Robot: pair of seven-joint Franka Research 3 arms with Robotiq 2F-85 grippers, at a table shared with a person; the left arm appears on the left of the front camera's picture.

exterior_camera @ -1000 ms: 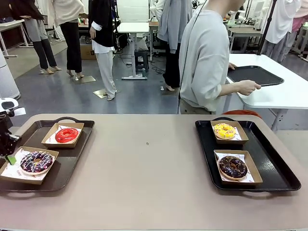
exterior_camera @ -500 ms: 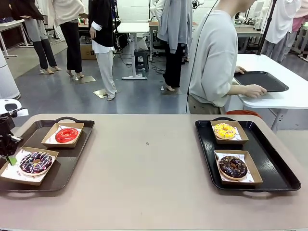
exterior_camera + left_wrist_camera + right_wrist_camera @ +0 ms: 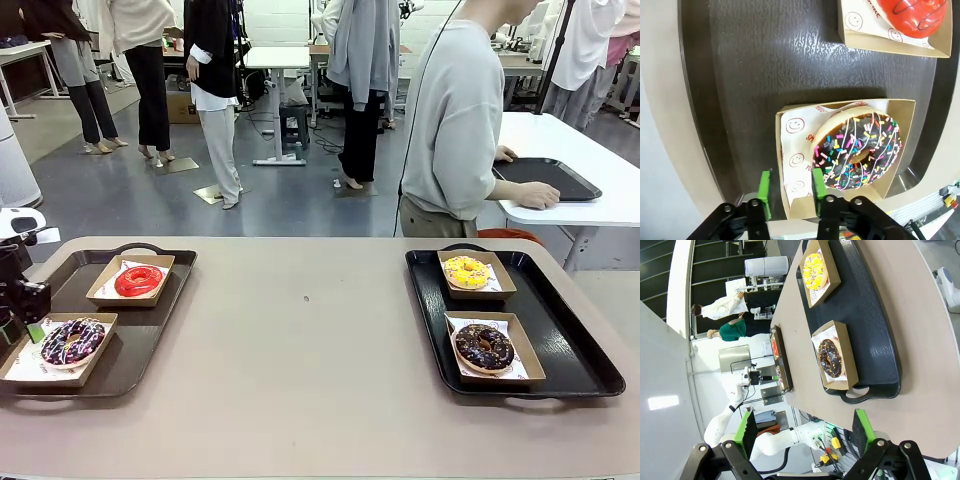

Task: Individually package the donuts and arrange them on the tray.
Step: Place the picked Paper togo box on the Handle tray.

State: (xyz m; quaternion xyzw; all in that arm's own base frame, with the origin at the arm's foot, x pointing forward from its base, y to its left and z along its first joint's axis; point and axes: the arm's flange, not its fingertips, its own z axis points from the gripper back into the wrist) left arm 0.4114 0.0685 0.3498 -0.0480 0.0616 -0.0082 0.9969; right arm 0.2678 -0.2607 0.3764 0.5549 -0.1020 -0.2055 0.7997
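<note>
Left pincer (image 3: pixel 790 192): jaws narrowly parted astride edge of sprinkled donut's carton (image 3: pixel 790 165), grip slack. Right pincer (image 3: pixel 802 432): wide, holding nothing, high above tabletop. Sprinkled donut (image 3: pixel 70 341) and red donut (image 3: pixel 138 281) boxed on left tray (image 3: pixel 160 320); yellow donut (image 3: pixel 466 271) and chocolate donut (image 3: pixel 484 346) boxed on right tray (image 3: pixel 570 350). Step judged: final placement, release. Next: lift clear without dragging carton.

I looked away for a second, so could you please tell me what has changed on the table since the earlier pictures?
The left gripper has drawn the sprinkled donut's box slightly toward the robot along the left tray; its pads now straddle the box wall with a gap, letting go. The red donut, yellow donut and chocolate donut stayed put.
</note>
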